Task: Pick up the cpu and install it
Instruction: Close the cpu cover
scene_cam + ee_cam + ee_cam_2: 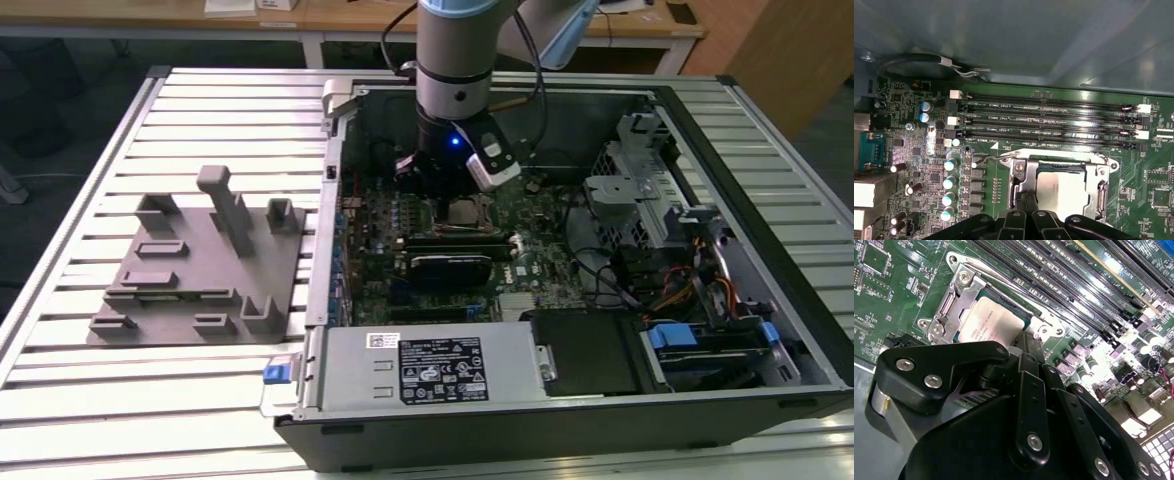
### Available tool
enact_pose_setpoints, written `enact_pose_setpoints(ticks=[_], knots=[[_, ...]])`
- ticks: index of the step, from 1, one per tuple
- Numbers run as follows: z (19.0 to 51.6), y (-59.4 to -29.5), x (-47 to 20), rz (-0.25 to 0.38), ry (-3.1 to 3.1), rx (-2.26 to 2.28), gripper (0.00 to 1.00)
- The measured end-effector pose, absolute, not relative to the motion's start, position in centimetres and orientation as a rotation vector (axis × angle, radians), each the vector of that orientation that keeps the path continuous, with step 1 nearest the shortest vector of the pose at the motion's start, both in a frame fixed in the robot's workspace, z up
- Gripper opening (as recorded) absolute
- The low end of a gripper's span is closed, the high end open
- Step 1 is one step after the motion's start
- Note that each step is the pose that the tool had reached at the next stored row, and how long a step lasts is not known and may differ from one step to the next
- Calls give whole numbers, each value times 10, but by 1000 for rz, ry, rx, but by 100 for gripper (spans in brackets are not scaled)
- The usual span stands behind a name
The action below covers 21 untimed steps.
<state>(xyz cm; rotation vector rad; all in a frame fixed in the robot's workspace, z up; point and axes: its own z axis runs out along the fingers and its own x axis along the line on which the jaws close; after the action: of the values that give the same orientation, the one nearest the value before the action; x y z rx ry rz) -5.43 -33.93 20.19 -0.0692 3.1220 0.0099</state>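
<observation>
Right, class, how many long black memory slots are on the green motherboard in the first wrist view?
4, in parallel rows: the first slot nearest the grey case wall, then the second, the third, and the fourth nearest the silvery square cpu. None looks hidden.

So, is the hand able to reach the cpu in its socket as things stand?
Probably yes. In the second wrist view the hand hangs right at the edge of the cpu, whose silvery top lies bare inside the metal frame. Nothing lies between them; only that frame crowds the chip's sides.
</observation>
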Motion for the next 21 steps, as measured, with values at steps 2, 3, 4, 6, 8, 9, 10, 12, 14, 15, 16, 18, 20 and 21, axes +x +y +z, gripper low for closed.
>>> enact_pose_setpoints(ticks=[2, 3, 4, 6, 8, 9, 10, 12, 14, 15, 16, 18, 20, 21], knots=[[202, -339, -54, 10, 3122, -69, 11], [202, -339, -54, 10, 3122, -69, 11], [201, -339, -54, 11, 3122, -69, 11], [200, -339, -54, 11, 3122, -69, 11], [200, -339, -54, 10, 3122, -69, 11], [200, -339, -54, 10, 3122, -69, 11], [200, -339, -54, 10, 3122, -69, 11], [200, -339, -54, 11, 3122, -69, 11], [200, -339, -54, 11, 3122, -69, 11], [199, -339, -54, 11, 3122, -69, 11], [199, -339, -54, 11, 3122, -69, 11], [199, -339, -54, 11, 3122, -69, 11], [199, -339, -54, 12, 3122, -69, 11], [199, -339, -54, 12, 3122, -69, 11]])
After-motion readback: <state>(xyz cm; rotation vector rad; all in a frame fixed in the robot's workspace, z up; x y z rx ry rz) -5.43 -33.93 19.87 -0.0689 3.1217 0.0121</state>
